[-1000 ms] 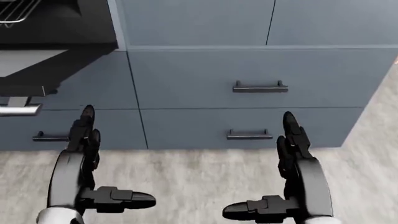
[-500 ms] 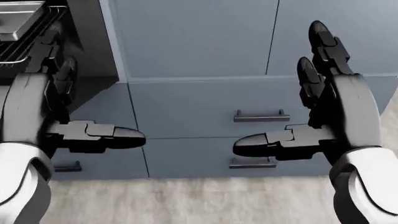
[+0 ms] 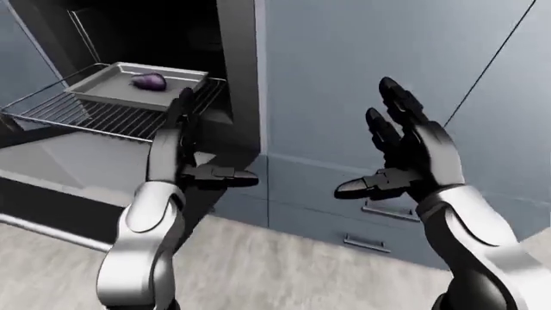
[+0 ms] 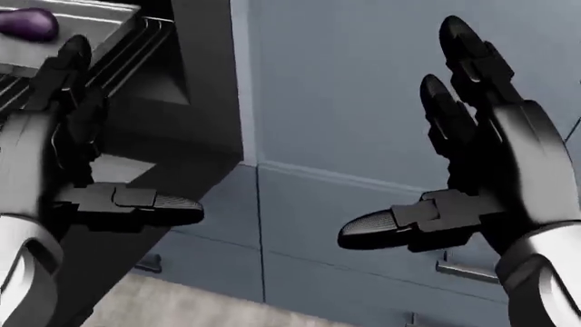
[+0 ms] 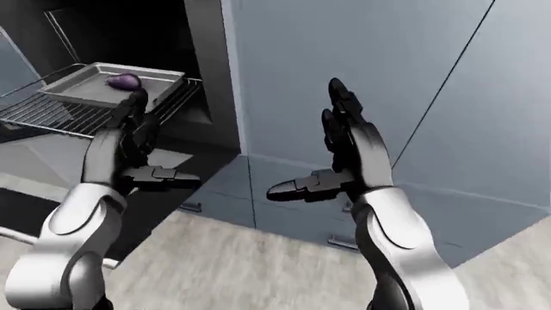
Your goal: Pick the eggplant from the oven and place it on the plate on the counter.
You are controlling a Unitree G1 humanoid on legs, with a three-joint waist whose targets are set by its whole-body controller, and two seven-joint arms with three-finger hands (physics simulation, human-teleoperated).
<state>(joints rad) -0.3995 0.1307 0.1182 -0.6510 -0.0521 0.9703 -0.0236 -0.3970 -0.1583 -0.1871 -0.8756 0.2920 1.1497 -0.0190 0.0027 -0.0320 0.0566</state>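
Observation:
A small purple eggplant lies on a grey baking tray on the pulled-out wire rack of the open oven, at the upper left of the left-eye view. It also shows at the top left of the head view. My left hand is open and empty, raised in front of the rack's right part and below the tray. My right hand is open and empty, held up before the blue-grey cabinet doors. No plate shows in any view.
The oven door hangs open and flat below the rack at the left. Blue-grey cabinets with drawers and dark bar handles fill the right. Pale wood floor runs along the bottom.
The camera has lifted and turned left, so the drawers slid down and the oven rack, tray and eggplant came into sight. Both hands stay raised and open.

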